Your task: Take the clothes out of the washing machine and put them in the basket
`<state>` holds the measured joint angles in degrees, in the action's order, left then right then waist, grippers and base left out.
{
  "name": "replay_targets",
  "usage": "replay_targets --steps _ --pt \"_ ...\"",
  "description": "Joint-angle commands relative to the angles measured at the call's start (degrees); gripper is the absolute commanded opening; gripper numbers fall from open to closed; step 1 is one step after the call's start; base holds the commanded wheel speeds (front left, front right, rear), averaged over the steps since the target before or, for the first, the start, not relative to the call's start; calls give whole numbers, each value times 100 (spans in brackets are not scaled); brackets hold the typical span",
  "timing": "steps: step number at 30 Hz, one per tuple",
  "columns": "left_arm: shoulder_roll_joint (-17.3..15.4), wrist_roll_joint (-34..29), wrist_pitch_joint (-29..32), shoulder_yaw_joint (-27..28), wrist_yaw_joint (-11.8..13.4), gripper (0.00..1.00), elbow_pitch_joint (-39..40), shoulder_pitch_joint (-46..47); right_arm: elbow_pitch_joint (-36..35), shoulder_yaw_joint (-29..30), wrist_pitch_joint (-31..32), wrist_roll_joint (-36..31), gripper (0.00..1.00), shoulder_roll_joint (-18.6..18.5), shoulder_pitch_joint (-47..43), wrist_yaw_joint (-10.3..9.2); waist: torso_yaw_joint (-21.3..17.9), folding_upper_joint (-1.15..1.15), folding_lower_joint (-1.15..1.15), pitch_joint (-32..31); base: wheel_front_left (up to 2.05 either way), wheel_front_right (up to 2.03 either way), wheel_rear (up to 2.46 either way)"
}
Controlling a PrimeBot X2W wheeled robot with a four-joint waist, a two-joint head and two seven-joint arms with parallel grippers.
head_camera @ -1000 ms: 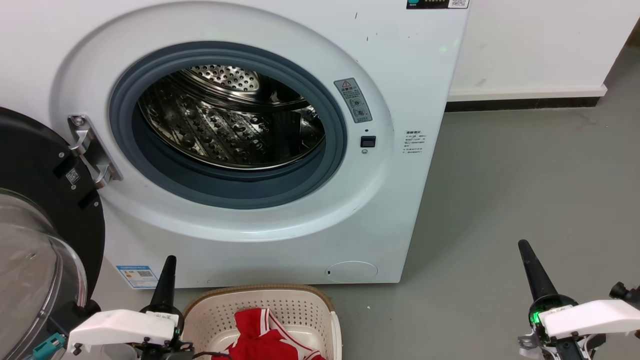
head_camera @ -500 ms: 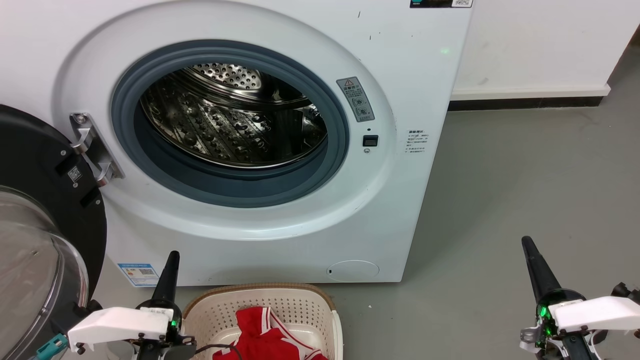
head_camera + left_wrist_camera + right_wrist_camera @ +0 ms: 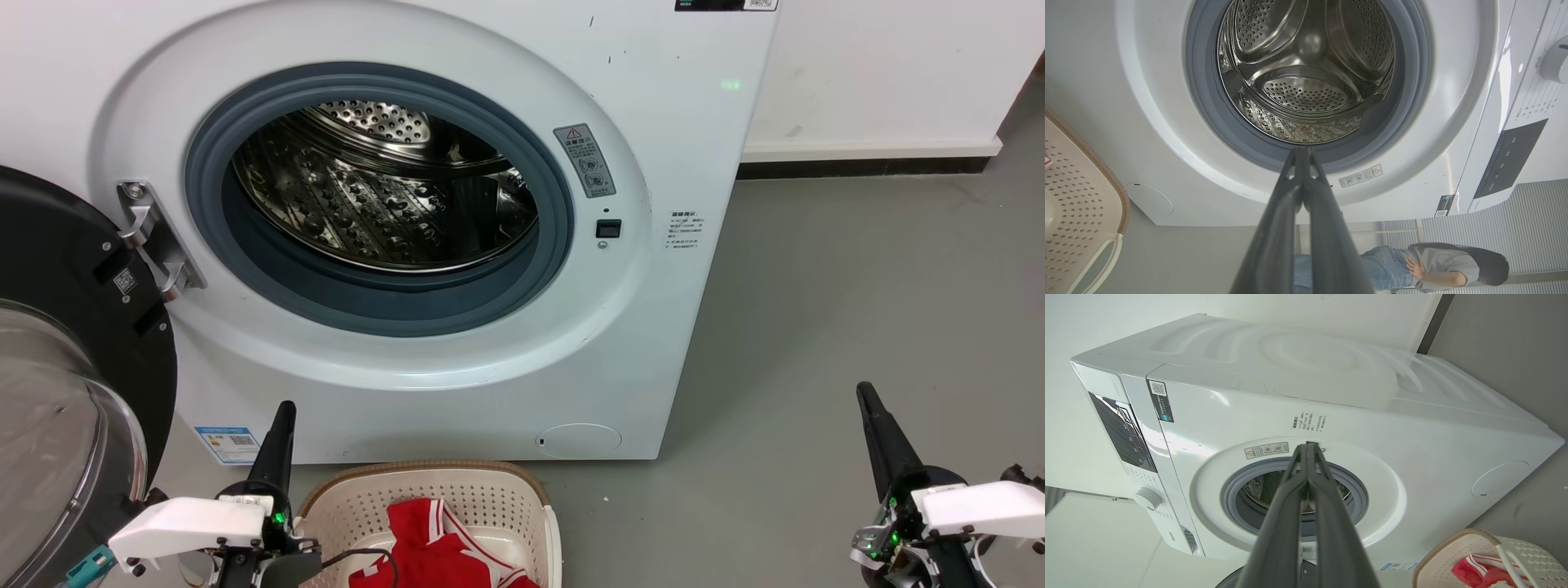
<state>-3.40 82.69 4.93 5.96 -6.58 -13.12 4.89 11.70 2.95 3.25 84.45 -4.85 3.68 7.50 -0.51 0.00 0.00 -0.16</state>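
Barely anything moves in the last second: left gripper (image 3: 285,408) and right gripper (image 3: 864,390) stay pinched together, empty, down low. The clothes (image 3: 424,543) lie in the basket (image 3: 424,470), and the washing machine (image 3: 678,163) drum (image 3: 367,212) looks bare, so it's probably finished.

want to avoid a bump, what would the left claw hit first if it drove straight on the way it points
Likely the grey rubber ring of the washing machine: in the left wrist view the left claw lines up with it beside the warning sticker, not the drum. Depth is unclear.
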Motion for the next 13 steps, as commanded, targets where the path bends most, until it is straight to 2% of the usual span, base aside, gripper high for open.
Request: replay_targets --steps 1,13 --pt "3 118 39 26 -38 0 -6 78 27 17 22 142 0 0 154 -1 3 0 0 2 0 0 0" --pt "39 629 116 56 -78 0 -65 143 148 81 91 649 0 18 226 -2 30 0 0 20 0 0 0"
